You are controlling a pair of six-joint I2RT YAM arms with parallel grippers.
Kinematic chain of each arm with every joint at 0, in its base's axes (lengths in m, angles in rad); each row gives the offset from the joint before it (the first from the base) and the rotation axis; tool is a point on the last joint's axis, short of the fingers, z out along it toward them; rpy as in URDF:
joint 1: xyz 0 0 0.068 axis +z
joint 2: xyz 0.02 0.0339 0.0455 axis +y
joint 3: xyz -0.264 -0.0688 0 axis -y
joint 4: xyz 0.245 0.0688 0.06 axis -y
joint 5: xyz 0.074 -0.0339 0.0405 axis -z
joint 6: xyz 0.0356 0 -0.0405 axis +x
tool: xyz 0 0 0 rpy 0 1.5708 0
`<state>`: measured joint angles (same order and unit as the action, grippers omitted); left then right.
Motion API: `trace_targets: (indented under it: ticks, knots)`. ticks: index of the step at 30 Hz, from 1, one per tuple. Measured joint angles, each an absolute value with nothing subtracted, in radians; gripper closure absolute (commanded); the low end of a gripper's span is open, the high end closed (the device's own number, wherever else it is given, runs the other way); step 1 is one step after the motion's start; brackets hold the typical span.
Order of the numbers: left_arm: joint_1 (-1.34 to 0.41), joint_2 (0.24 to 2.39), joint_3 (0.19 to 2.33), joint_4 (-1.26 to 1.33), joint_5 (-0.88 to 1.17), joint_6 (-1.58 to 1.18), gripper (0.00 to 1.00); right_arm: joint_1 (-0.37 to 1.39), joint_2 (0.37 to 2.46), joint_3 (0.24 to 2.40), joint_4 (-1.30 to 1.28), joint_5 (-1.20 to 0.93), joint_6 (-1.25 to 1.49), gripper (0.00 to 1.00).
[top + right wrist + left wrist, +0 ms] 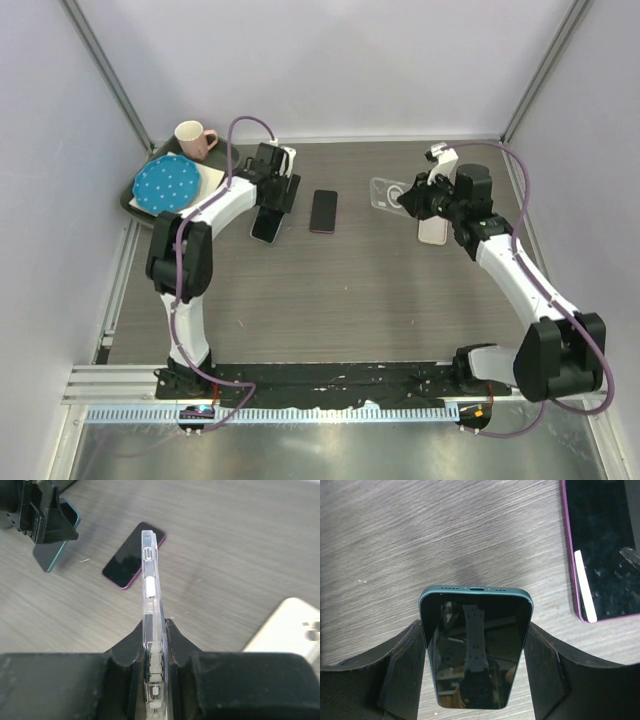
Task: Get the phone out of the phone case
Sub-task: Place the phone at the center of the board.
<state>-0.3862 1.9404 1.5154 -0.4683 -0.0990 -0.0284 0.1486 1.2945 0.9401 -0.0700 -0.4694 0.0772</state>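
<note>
Teal phone (476,630) is sitting bare in our left gripper (476,672), whose two fingers are pressing on its long sides at a medium spread. Its port end is pointing up toward the wrist camera, and we cannot tell whether the other end is touching the wood. The clear case (150,575) is hanging empty in our right gripper (155,645), which is pinching one wall of it with the jaws nearly together, so the case is showing edge-on in the right wrist view. Phone and case are well apart, one on each side, so we are judging the separation itself done and the step in hand to be setting both down.

To do that well, we are planning to lower the phone until its bottom edge is resting on the bench, then tilt it flat before spreading the fingers, so it is not dropping onto its glass. A purple phone (323,211) is lying near it on the right, so we are favouring a spot to the left or nearer us. The case is looking thin, so we are planning to release it low, away from the beige phone (432,231) lying under the right arm. A blue dotted plate (166,184) and a pink mug (193,139) are standing in the far left corner, out of the way.
</note>
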Motion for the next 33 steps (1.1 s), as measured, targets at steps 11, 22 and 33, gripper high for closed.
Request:
trace_targets:
  ticks: [11, 22, 33]
  knots:
    - [-0.330, 2.201, 1.740, -0.590, -0.123, -0.164, 1.00, 0.148, 1.120, 0.880, -0.125, -0.220, -0.038, 0.99]
    - [-0.302, 2.329, 1.927, -0.675, -0.101, -0.234, 0.99, 0.146, 1.191, 0.767, -0.099, -0.086, 0.279, 0.99]
    - [-0.296, 2.357, 1.975, -0.703, -0.092, -0.255, 0.32, 0.136, 1.441, 0.777, -0.002, 0.006, 0.514, 0.99]
